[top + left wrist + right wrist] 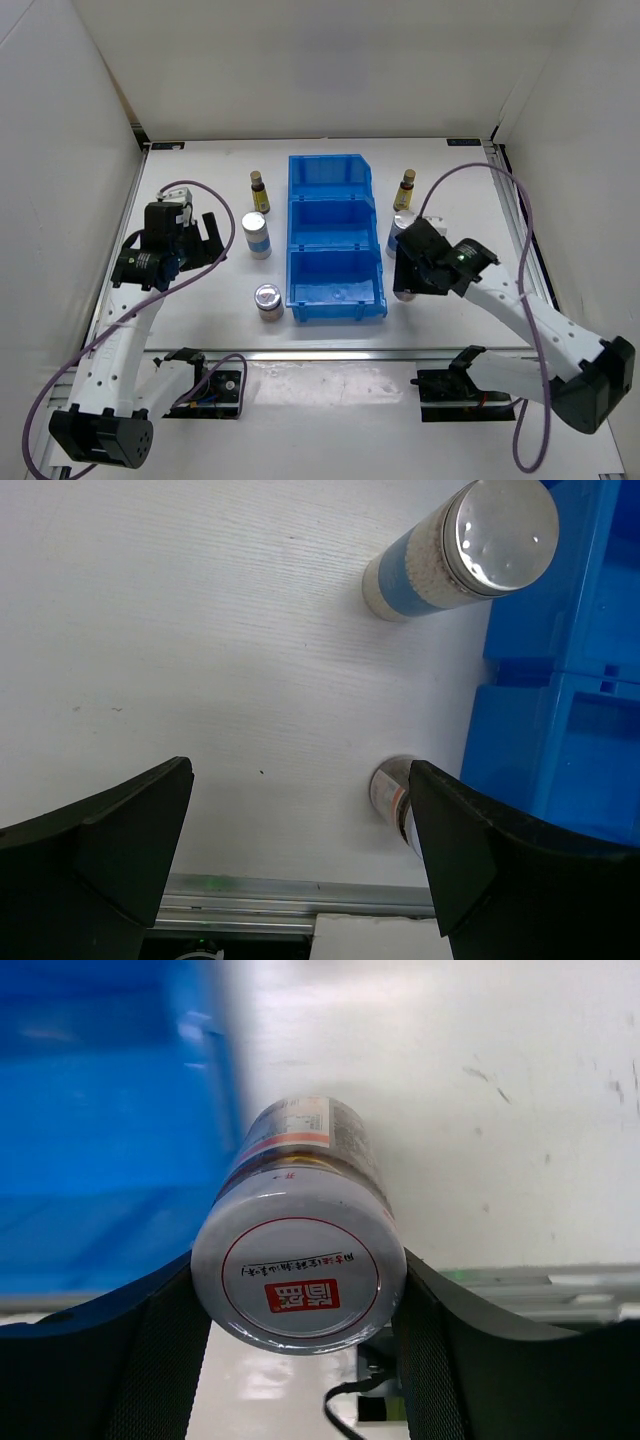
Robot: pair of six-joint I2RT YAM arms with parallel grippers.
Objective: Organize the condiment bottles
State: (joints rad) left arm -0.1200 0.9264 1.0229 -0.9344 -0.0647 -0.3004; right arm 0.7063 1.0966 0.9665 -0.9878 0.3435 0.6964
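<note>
My right gripper [298, 1295] is shut on a short dark jar [298, 1270] with a red-marked silver lid, just right of the blue bin [100, 1110]. In the top view this gripper [407, 277] covers that jar beside the bin's front compartment. My left gripper [205, 245] is open and empty, left of a white-silver cylinder [256, 235]. In the left wrist view its gripper [300, 865] hangs over bare table, with the second dark jar [390, 792] half behind the right finger [490, 860] and the cylinder [470, 545] farther off. That jar [268, 303] stands left of the bin.
The blue three-compartment bin [335, 290] stands mid-table. An amber bottle [258, 192] stands at its back left and another [405, 189] at its back right. A second white-silver cylinder [400, 232] stands just behind my right gripper. A metal rail [330, 355] runs along the front edge.
</note>
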